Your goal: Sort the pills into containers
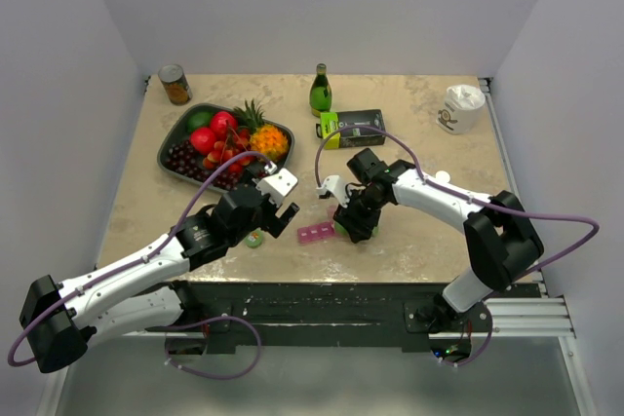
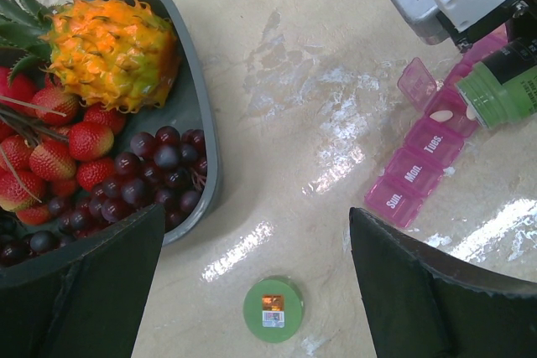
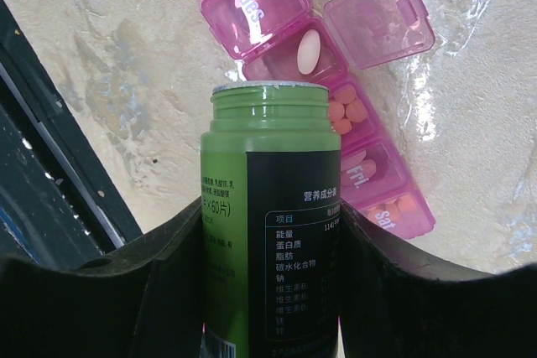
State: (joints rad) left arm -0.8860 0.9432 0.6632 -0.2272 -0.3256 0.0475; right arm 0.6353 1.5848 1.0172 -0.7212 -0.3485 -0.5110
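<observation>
The green bottle (image 3: 268, 207) is held by the right gripper (image 3: 268, 245) above the pink organiser (image 2: 411, 175); the left gripper (image 2: 256, 215) is spread wide.

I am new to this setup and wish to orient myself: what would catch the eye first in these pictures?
Most striking is the green bottle, clamped in the right gripper at the middle of the scene. Its open mouth is tipped towards the pink pill organiser, where one open compartment holds a white pill. At the far left a dark tray holds bright fruit, and a green cap lies by itself nearer the front.
</observation>
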